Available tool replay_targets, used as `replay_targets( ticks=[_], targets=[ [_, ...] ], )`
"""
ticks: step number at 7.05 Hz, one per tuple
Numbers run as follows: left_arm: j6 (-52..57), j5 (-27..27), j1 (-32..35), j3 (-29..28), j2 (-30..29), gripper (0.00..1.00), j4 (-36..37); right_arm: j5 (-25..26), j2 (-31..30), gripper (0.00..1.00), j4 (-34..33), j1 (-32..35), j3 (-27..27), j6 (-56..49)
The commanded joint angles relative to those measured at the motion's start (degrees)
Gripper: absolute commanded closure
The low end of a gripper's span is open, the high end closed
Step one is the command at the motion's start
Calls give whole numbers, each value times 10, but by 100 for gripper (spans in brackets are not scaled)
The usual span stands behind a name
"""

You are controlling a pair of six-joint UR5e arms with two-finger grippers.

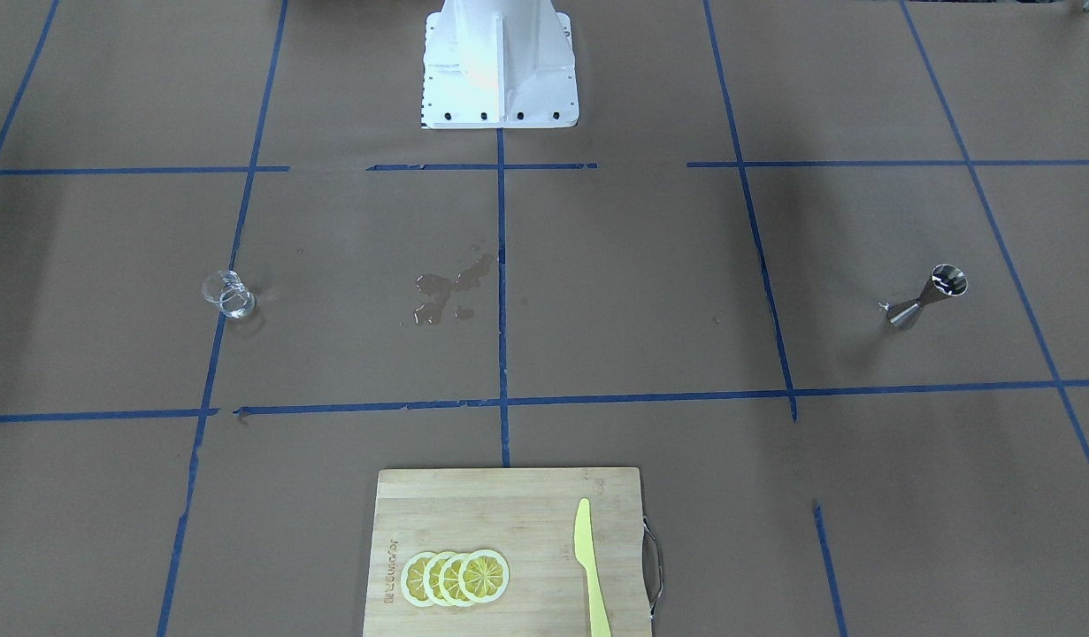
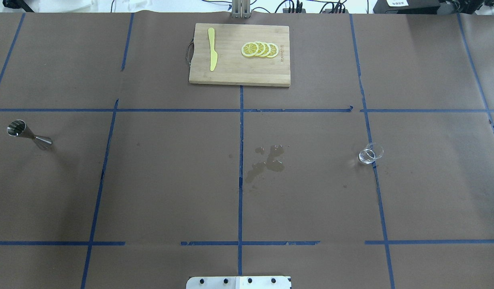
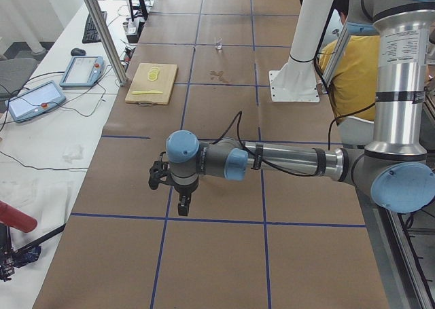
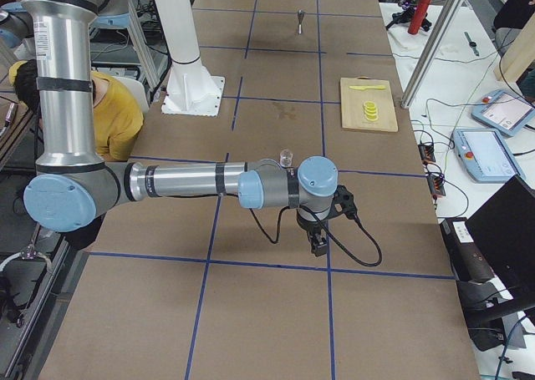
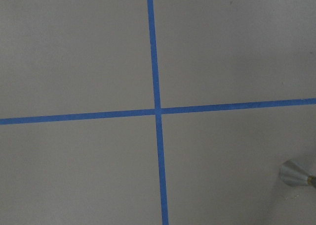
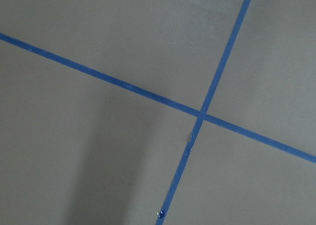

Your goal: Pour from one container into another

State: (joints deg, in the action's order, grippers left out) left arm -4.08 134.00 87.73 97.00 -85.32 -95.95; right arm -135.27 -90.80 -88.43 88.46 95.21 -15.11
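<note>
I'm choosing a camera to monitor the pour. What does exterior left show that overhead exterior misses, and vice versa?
Only exterior left: the left arm, its left gripper over the table, and a person in yellow. Only overhead exterior: the jigger. Both: the glass cup, the wet patch, and the cutting board with lemon slices and knife.

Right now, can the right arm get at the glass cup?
Probably yes. The cup stands upright and alone on the robot's right side, and the right gripper hangs close by, with nothing between them.
</note>
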Motion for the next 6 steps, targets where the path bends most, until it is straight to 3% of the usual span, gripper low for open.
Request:
replay_targets(
  ticks=[1, 2, 4, 6],
  targets=[
    [11, -1, 2, 46, 44, 0, -32, 3, -10, 0, -2, 0, -3, 22],
    [15, -2, -1, 75, 63, 0, -30, 0, -10, 0, -2, 0, -7, 38],
    [83, -3, -8, 71, 64, 0, -8, -1, -2, 0, -5, 0, -10, 37],
    [140, -3, -17, 83, 67, 0, 103, 0, 14, 0, -10, 0, -5, 36]
  ],
)
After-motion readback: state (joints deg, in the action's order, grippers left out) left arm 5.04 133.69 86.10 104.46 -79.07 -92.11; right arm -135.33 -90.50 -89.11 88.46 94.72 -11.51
